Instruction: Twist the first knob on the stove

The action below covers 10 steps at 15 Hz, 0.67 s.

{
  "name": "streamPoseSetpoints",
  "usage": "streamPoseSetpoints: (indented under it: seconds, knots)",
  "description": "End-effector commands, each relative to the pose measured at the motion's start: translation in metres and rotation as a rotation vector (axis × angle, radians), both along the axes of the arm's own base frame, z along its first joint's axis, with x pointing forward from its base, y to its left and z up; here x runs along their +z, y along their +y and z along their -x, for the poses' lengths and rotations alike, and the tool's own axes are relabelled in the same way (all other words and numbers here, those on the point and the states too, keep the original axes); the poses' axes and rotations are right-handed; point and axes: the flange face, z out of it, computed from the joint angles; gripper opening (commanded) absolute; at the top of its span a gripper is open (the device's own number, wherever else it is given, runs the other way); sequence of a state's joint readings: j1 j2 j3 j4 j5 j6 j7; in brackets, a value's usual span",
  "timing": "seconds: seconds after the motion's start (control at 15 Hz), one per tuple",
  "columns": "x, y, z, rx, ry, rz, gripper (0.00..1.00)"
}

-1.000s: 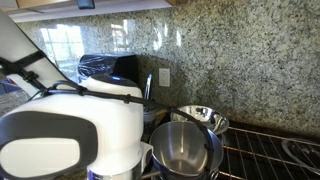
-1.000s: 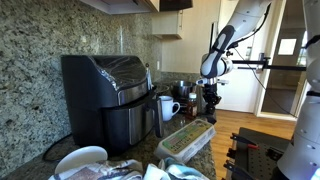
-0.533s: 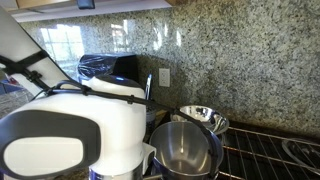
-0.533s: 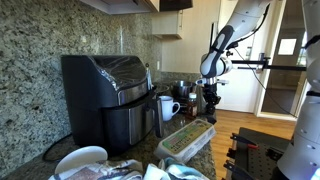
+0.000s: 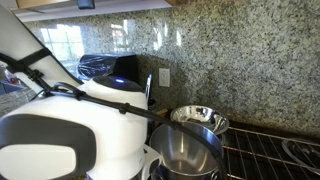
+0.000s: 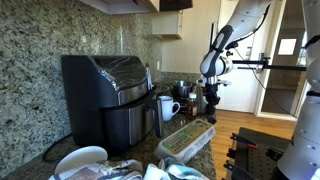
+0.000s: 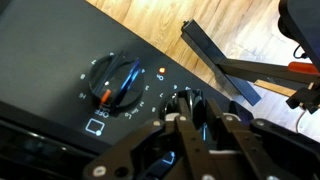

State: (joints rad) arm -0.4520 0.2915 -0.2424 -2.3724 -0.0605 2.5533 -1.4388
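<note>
- In the wrist view my gripper [image 7: 195,118] sits at the stove [image 7: 60,50] front panel. Its fingers are narrow around a dark lump [image 7: 190,100], but I cannot tell whether they are clamping it.
- Just beside it is the knob [image 7: 120,82] with the red pointer, untouched.
- In an exterior view the white arm housing [image 5: 70,135] has turned slightly beside the steel pot [image 5: 185,150]. I read this as a small adjustment, with the twist not yet done.
- Farther off, the air fryer [image 6: 105,95] is unchanged.

Under your gripper [image 7: 192,108] the stove [image 7: 50,60] is showing matt black, the knob [image 7: 120,82] beside it smooth plastic; beyond, the floor [image 7: 250,35] is showing smooth wood.
</note>
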Motion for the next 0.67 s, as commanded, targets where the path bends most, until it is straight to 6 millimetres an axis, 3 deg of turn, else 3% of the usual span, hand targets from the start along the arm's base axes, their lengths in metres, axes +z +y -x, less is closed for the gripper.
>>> streamPoseSetpoints:
  seconds: [0.0,0.6]
  knots:
    - [-0.0452,0.0338,0.0133,-0.116,0.052,-0.075,0.07]
    - [-0.0434,0.026,0.0214,-0.31,-0.015,-0.099,0.07]
